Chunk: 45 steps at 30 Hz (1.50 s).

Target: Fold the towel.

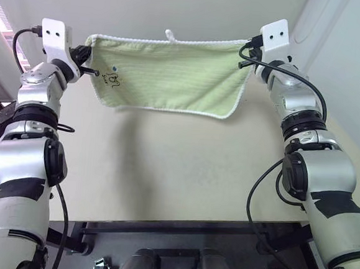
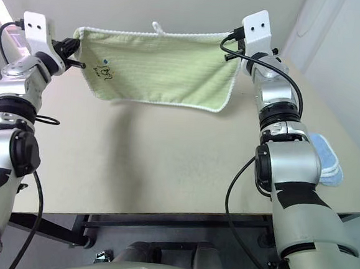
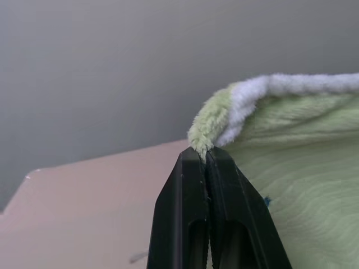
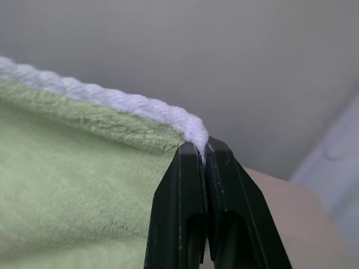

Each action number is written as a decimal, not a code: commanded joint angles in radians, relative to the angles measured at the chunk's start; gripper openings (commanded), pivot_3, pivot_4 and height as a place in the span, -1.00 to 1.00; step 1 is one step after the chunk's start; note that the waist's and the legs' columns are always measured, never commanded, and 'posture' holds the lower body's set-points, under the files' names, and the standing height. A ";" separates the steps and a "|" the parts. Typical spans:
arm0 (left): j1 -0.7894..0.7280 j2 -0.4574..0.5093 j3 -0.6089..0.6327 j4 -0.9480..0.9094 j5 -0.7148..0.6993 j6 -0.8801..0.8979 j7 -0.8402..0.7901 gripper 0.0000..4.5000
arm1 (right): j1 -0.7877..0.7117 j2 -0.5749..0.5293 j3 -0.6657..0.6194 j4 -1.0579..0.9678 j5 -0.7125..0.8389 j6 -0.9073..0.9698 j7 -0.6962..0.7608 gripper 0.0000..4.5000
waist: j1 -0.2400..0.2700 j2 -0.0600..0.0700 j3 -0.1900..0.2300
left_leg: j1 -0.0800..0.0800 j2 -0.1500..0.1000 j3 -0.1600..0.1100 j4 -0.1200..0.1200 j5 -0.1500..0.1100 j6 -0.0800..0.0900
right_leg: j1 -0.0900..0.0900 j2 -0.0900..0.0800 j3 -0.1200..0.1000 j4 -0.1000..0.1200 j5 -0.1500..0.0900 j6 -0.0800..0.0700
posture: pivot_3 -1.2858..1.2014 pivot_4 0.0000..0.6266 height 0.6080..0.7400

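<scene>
The light green towel [image 1: 166, 74] with white edging hangs stretched in the air above the beige table [image 1: 164, 171], held by its two upper corners. A small white loop [image 1: 170, 34] sticks up from its top edge, and dark embroidered marks [image 1: 112, 78] sit near its left side. My left gripper [image 1: 88, 55] is shut on the towel's left corner [image 3: 203, 140]. My right gripper [image 1: 254, 44] is shut on the right corner [image 4: 193, 133]. The towel's lower edge hangs free, clear of the table.
A light blue folded cloth [image 2: 325, 155] lies on the table near its right edge, beside my right arm. A grey wall rises behind the table. The table's front edge runs just ahead of my body, with a dark frame [image 1: 178, 231] below it.
</scene>
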<state>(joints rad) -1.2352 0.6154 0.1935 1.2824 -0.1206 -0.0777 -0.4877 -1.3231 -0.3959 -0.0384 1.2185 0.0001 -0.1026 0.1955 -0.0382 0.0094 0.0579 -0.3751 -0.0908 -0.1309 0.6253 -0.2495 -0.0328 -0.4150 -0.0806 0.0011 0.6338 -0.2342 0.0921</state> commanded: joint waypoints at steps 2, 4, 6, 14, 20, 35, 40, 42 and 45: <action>0.030 0.015 -0.010 0.003 0.026 -0.066 -0.143 -0.99 | 0.014 -0.024 -0.041 -0.016 0.011 -0.179 0.034 -1.00 | -0.009 0.000 0.000 | 0.000 0.000 0.000 0.000 0.000 0.000 | 0.000 0.000 0.000 0.000 0.000 0.000 | 0.03 -1.00 1.00; 0.109 0.029 -0.022 -0.023 0.027 -0.080 -0.283 -0.99 | 0.084 -0.039 -0.031 -0.052 0.009 -0.235 0.116 -1.00 | -0.018 0.000 0.000 | 0.001 0.000 0.001 0.000 -0.001 0.001 | 0.001 0.001 0.000 0.000 0.000 0.000 | 0.03 -1.00 1.00; 0.175 0.043 -0.027 -0.054 0.021 -0.091 -0.386 -0.99 | 0.141 -0.052 -0.031 -0.086 0.014 -0.259 0.175 -1.00 | -0.034 0.000 0.000 | 0.004 0.000 0.001 0.000 -0.002 0.004 | 0.004 0.001 0.000 0.000 0.000 0.000 | 0.03 -1.00 1.00; 0.592 0.130 0.029 -0.480 -0.086 -0.006 -0.632 -0.99 | 0.611 -0.152 -0.056 -0.687 0.236 -0.089 0.605 -1.00 | -0.055 0.000 0.000 | 0.002 0.001 -0.001 0.007 -0.002 0.005 | 0.001 0.001 0.001 0.010 0.000 0.001 | 0.03 -1.00 1.00; 0.920 0.185 0.099 -0.919 -0.208 0.205 -0.638 -0.99 | 0.896 -0.267 -0.071 -0.985 0.301 0.059 0.723 -1.00 | -0.041 0.000 0.000 | 0.013 0.002 -0.002 0.008 -0.002 0.005 | 0.011 0.001 0.003 0.012 -0.003 0.002 | 0.03 -1.00 1.00; 1.412 0.281 0.253 -1.304 -0.288 0.352 -0.653 -0.99 | 1.296 -0.380 -0.150 -1.206 0.334 0.110 0.801 -1.00 | 0.030 -0.002 0.001 | 0.019 0.006 0.003 0.005 -0.003 0.005 | 0.016 0.001 0.005 0.009 -0.012 -0.004 | 0.03 -1.00 1.00; 1.520 0.304 0.305 -1.313 -0.294 0.333 -0.686 -0.99 | 1.410 -0.419 -0.212 -1.314 0.407 0.170 0.849 -1.00 | 0.034 -0.003 0.001 | 0.018 0.006 0.003 0.003 -0.005 0.007 | 0.017 0.001 0.005 0.002 -0.012 -0.003 | 0.03 -1.00 1.00; 1.542 0.308 0.312 -1.304 -0.288 0.320 -0.692 -0.99 | 1.456 -0.439 -0.234 -1.356 0.434 0.186 0.879 -1.00 | 0.035 -0.003 0.002 | 0.018 0.007 0.004 0.003 -0.006 0.005 | 0.018 0.001 0.005 0.000 -0.012 -0.003 | 0.03 -1.00 1.00; 1.540 0.305 0.305 -1.296 -0.290 0.317 -0.687 -0.99 | 1.489 -0.461 -0.250 -1.402 0.479 0.230 0.909 -1.00 | 0.034 -0.004 0.002 | 0.017 0.009 0.005 0.004 -0.007 0.004 | 0.019 0.002 0.004 -0.003 -0.012 -0.003 | 0.03 -1.00 1.00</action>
<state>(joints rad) 0.3098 0.8969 0.4495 -0.0207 -0.4151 0.2480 -1.1887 0.1646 -0.8306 -0.2211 -0.1485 0.4454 0.1098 1.0926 -0.0043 0.0059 0.0601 -0.3583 -0.0811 -0.1256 0.6292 -0.2567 -0.0285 -0.3958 -0.0790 0.0036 0.6297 -0.2464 0.0893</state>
